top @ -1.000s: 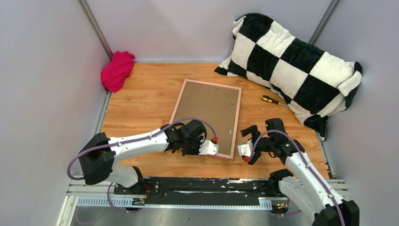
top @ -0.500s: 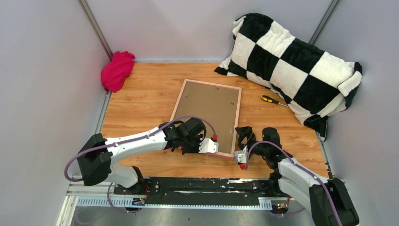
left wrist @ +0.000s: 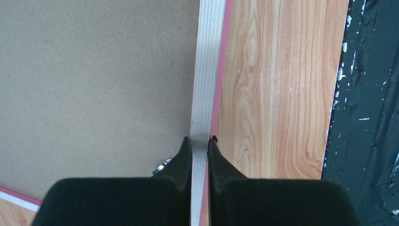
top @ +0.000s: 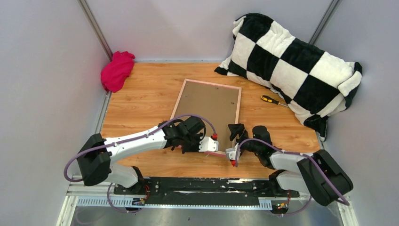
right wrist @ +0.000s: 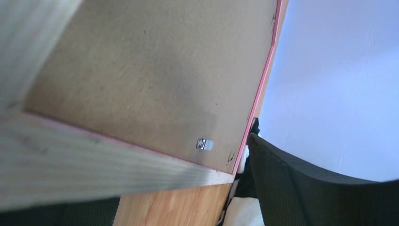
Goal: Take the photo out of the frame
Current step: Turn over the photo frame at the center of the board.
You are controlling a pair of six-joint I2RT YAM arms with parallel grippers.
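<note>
The left claw (left wrist: 200,141) is pinching together on the near rail of the frame (top: 207,101). One finger is pressing on the board side and the other on the pink outer edge, with the pale ribbed rail sitting between them. A small metal clip (left wrist: 162,165) is peeking out beside the inner finger.

The right claw (top: 234,141) is hovering at the frame's near right corner with its jaws standing wide apart (whether either finger is touching the wood cannot be told). In its wrist view the pale wooden rail is filling the foreground, and a metal tab (right wrist: 204,143) is sitting on the board near a corner.

The frame is lying face down in the middle of the counter (top: 141,99), brown board facing up and thin pink border running round it. The photo is hidden from every view.

Farther right, a yellow-handled screwdriver (top: 270,100) is lying between the frame and a checkered pillow (top: 291,61), which is leaning in the far right corner. A magenta cloth (top: 116,70) is bunching against the wall in the far left corner.
</note>
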